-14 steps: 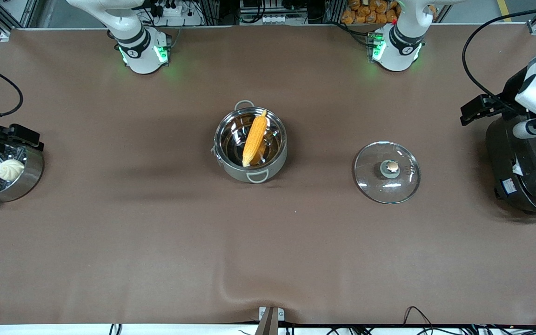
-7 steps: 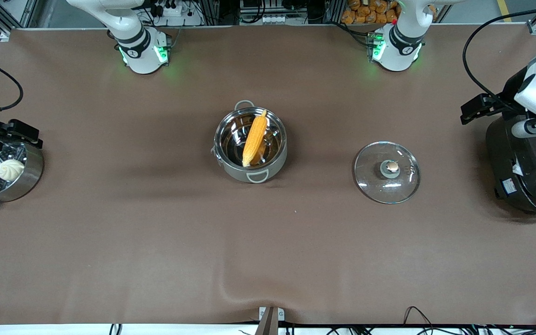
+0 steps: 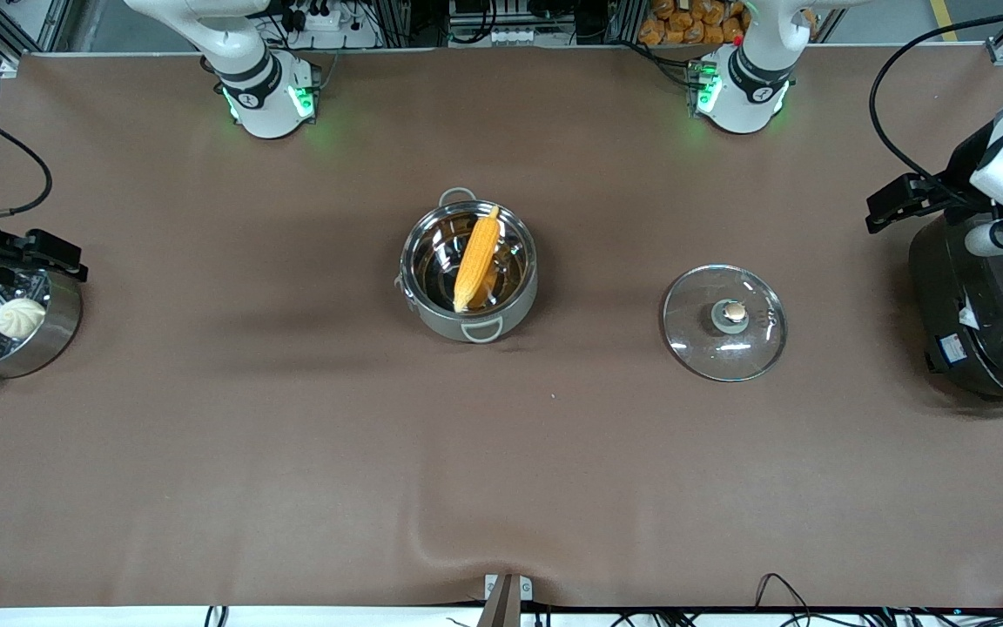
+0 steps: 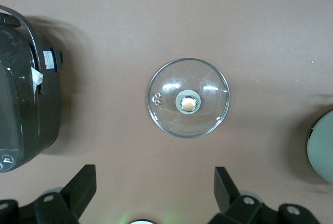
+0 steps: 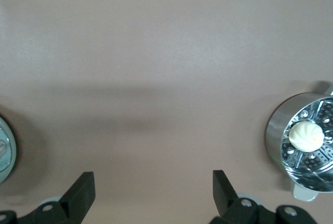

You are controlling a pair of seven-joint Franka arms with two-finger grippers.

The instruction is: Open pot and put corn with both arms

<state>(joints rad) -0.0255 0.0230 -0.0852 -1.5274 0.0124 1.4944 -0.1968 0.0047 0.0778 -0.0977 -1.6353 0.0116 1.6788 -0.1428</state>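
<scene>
The steel pot (image 3: pixel 432 322) stands open at the table's middle. The yellow-orange corn (image 3: pixel 476 259) lies slanted inside it, its tip resting on the rim nearest the robots' bases. The glass lid (image 3: pixel 693 348) with its copper-coloured knob (image 3: pixel 734 312) lies flat on the table beside the pot, toward the left arm's end; it also shows in the left wrist view (image 4: pixel 171 114). My left gripper (image 4: pixel 155 182) is open and empty, high over the table by the lid. My right gripper (image 5: pixel 153 182) is open and empty, high over bare table between pot and steamer.
A steel steamer pot (image 3: pixel 57 326) with a white bun (image 3: pixel 21 317) stands at the right arm's end, also in the right wrist view (image 5: pixel 276 140). A big black rice cooker (image 3: pixel 980 322) stands at the left arm's end. The brown cloth has a fold (image 3: pixel 432 540) near the front edge.
Both arms' hands have shifted only slightly at the table's two ends. The pot, the corn and the lid have not moved.
</scene>
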